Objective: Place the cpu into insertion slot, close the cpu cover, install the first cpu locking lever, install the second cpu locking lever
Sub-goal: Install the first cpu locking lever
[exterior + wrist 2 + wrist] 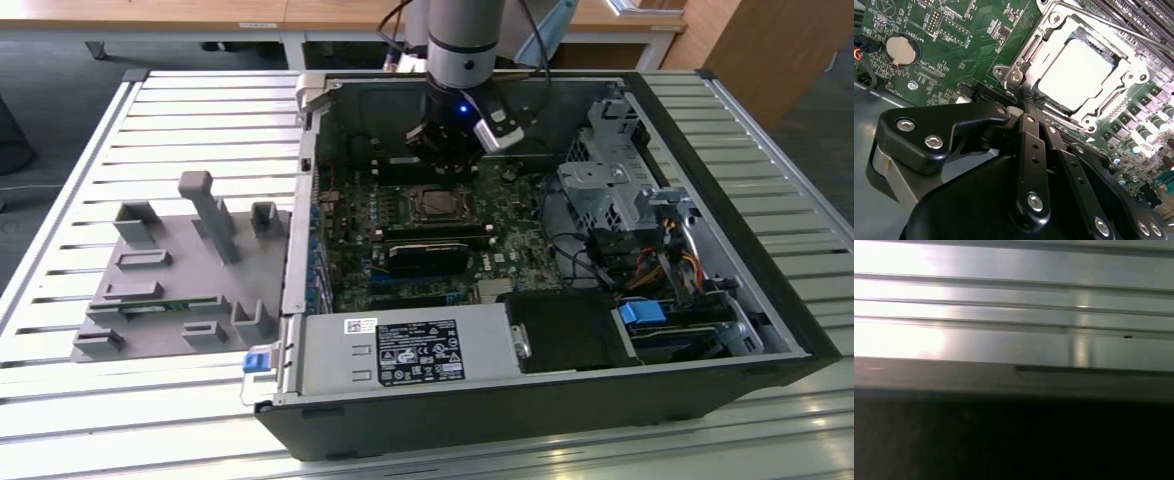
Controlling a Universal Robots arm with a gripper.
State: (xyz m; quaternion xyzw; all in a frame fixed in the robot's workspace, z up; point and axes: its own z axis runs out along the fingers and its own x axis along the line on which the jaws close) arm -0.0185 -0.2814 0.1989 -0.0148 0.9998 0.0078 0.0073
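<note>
Seated flat in the insertion slot (1080, 75) on the green motherboard (954, 45), pale face up: the cpu (1081, 75), square, with no long axis to speak of. Closed down around it, the cpu cover (1054, 37). Poised just beside the socket's corner with fingers pinched narrow, gripping nothing: the end effector (1030, 102). From the exterior view, socket (437, 203) directly below end effector (445, 160) inside the open computer case (694, 330) on the slatted tabletop (200, 110).
</note>
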